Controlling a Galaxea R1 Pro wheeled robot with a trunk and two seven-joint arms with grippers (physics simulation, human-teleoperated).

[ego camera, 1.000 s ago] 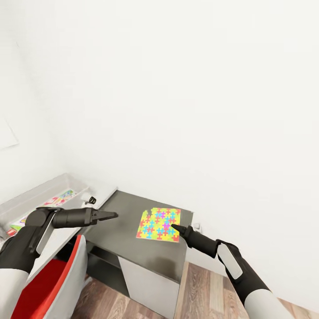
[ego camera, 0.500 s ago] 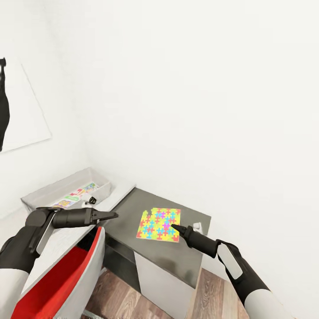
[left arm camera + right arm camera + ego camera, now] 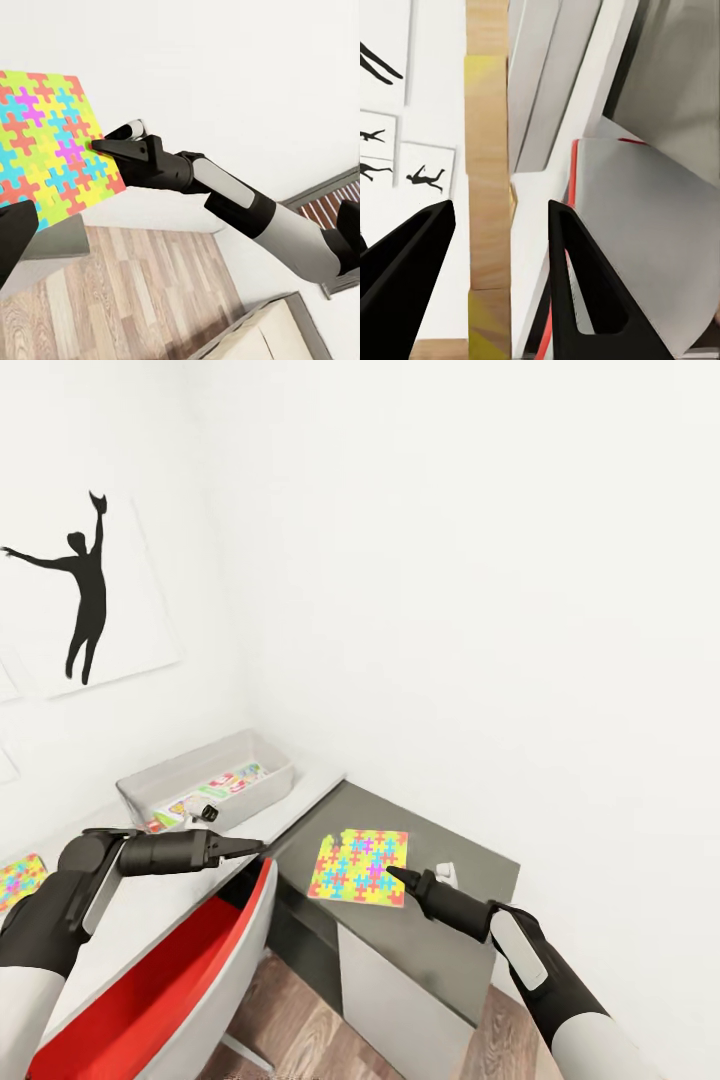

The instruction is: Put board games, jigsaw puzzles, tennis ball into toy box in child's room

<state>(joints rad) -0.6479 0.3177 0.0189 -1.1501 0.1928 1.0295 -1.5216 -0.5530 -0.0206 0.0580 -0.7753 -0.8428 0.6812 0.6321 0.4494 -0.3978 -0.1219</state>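
Camera has swung since a second ago: toy box, table and red chair slid rightward in the head view and a wall poster came into sight, while both arms and the puzzle keep their places in frame, so the base or head turned, not the things.

Right gripper (image 3: 392, 873) pinches the right edge of the jigsaw puzzle (image 3: 360, 866), carried flat and level in the air; its fingers (image 3: 577, 277) straddle the board's thin edge in the right wrist view. Left gripper (image 3: 258, 846) hangs to the puzzle's left, apart from it, fingers spread wide open on nothing.

Toy box (image 3: 260, 792) sits on the white table (image 3: 140, 920), ahead and left of the left gripper, some flat toys already inside. A second puzzle (image 3: 18, 880) lies on the table further left. Red chair (image 3: 170, 980) sits below the left arm.

Handling, as a guess: thin, stiff, light board; an edge pinch holds, but it may pivot or slip if swung fast.
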